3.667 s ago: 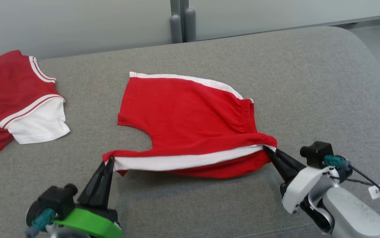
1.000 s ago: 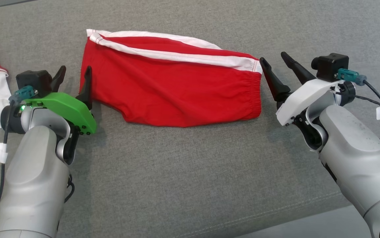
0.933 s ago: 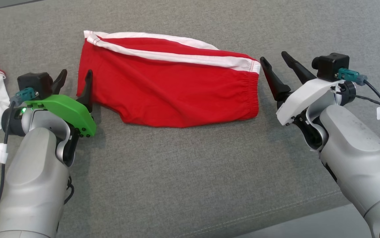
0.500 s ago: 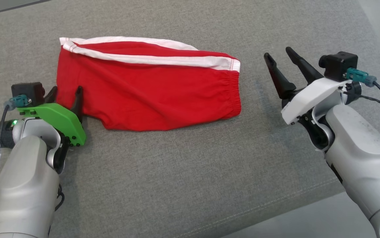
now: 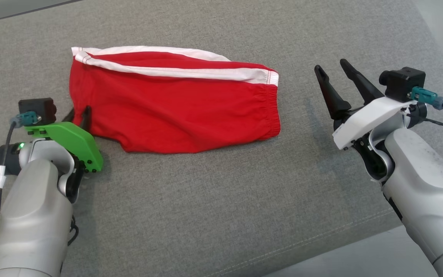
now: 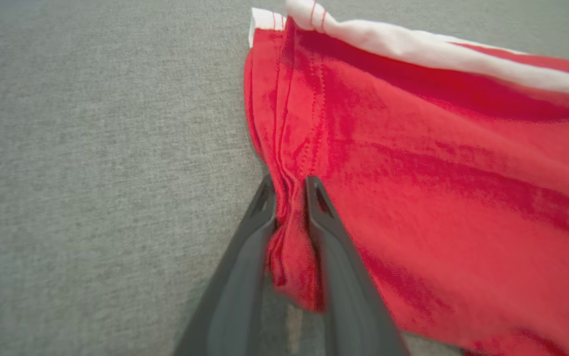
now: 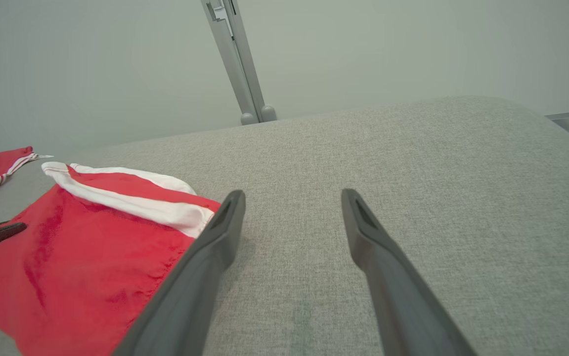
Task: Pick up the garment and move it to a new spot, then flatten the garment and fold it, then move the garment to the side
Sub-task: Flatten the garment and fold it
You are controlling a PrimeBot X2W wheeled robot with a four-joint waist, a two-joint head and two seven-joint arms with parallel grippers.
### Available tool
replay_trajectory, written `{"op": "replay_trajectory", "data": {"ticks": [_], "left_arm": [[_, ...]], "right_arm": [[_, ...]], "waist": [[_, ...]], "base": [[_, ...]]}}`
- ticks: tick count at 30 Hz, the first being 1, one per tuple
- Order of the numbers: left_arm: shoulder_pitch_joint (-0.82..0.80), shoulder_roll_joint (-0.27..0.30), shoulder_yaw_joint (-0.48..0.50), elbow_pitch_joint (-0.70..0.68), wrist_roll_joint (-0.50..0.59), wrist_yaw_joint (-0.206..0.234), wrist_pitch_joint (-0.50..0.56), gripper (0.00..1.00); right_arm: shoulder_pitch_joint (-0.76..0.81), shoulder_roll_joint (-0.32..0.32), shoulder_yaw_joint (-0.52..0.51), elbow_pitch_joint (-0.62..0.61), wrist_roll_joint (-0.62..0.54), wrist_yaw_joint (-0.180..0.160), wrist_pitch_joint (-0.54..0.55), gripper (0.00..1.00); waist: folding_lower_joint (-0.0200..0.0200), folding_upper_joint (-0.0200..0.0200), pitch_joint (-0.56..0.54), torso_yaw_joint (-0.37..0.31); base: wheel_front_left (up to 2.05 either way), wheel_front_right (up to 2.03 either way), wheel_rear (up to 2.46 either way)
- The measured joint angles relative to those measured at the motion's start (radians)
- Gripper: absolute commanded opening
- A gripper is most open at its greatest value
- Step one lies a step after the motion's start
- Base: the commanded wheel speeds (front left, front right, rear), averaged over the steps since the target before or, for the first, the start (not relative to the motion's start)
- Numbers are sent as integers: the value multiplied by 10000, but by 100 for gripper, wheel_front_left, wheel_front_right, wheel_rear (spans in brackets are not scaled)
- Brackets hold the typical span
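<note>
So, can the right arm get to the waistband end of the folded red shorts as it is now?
Probably yes. The right gripper, fingers open, is beside the elastic waistband end of the red fabric shorts with white stripes; only bare grey upholstery lies between them.

The shorts (image 5: pixel 175 111) are soft, matt knit cloth, red with white bands, puckered at the elastic waist. The cushion (image 5: pixel 213 207) is a coarse grey weave. The fingers (image 7: pixel 388 277), blurred up close, look like matt dark plastic. The green cover (image 5: pixel 73 142) is smooth, faintly glossy plastic. The forearm (image 5: pixel 421 169) shell is satin grey and speckled.
</note>
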Motion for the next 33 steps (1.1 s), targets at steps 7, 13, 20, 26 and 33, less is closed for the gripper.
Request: {"op": "replay_trajectory", "data": {"ticks": [7,13,20,26,33], "left_arm": [[6,-265,-213,44,4,-21,-36,0],[207,-539,-148,46,-88,-29,-472,0],[982,-928,-88,-150,-439,-79,-1133,0],[1805,-1074,-63,-472,-807,-92,-1534,0],[2569,-1122,-150,-997,-1170,-125,-1672,0]], "right_arm": [[331,-44,-282,-163,-82,0,-2,100],[619,-52,-420,-265,-144,0,-2,100],[1164,-54,-485,-268,-144,0,-2,100],[1573,-58,-535,-265,-144,0,-2,100],[2014,0,-316,-251,-67,0,-2,100]], "waist": [[0,0,-147,235],[0,0,-346,509],[0,0,-682,909],[0,0,-1064,1249],[0,0,-1544,1561]], "base": [[0,0,0],[0,0,0],[0,0,0],[0,0,0],[0,0,0]]}}
